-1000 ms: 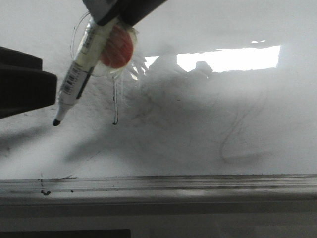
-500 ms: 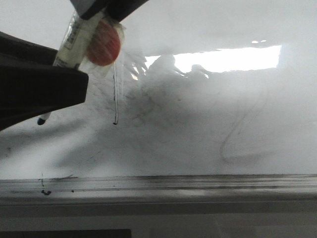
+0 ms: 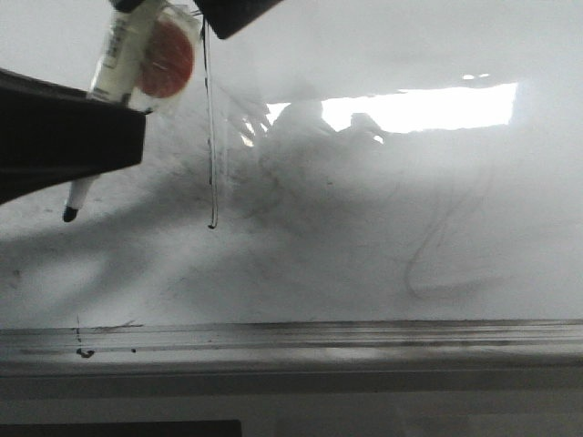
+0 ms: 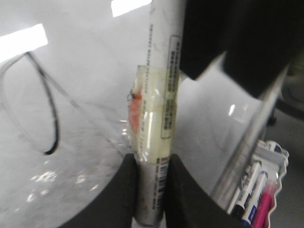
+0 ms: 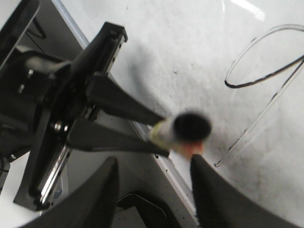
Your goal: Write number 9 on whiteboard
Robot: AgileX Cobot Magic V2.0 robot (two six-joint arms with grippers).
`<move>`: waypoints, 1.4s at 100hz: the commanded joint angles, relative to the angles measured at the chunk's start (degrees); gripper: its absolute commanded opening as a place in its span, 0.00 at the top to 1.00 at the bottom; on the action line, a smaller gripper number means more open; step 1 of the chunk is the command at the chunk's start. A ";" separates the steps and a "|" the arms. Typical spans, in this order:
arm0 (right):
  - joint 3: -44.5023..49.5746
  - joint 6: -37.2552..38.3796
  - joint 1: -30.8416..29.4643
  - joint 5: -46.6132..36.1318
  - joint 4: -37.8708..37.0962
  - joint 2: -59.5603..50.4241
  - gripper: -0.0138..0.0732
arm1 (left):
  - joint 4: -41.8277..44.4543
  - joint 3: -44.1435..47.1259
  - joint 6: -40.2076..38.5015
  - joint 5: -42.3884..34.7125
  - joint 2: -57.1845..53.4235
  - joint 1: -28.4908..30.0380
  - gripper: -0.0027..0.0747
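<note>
Two black robot grippers are near one white marker pen with a black tip [image 3: 121,56]. The left gripper [image 4: 151,190] is squeezed tight on the pen, just by its barcode label. A round orange piece [image 3: 169,58] is stuck to the pen under clear tape. In the front view the pen leans, and its tip hangs a little way left of the bottom of the long line.

The right gripper [image 5: 154,164] has its two fingers wide apart. The blurry end of the pen shows between them, but they hold nothing.

The number 9 [image 3: 212,137] is a thin black line on the big shiny white whiteboard [image 3: 364,237]. Its long straight stem runs down the left part of the board. Its open loop shows best in the wrist views. The board is smudged grey, with a bright patch of light [image 3: 419,107] higher up. A grey metal ledge [image 3: 291,341] runs along the near edge.
</note>
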 commanded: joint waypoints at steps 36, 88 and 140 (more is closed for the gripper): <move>-1.84 -0.13 -0.71 -1.24 0.45 -0.99 0.39 | -47.71 -1.87 4.77 6.51 -8.28 -0.07 0.99; -1.84 -0.13 -0.71 -1.01 1.06 -0.99 0.39 | -47.02 -1.87 11.10 8.42 -4.42 -0.07 0.99; -0.42 -0.13 -0.71 -4.60 -1.02 -4.06 0.87 | -47.02 -1.87 11.06 8.31 -6.91 -0.17 0.49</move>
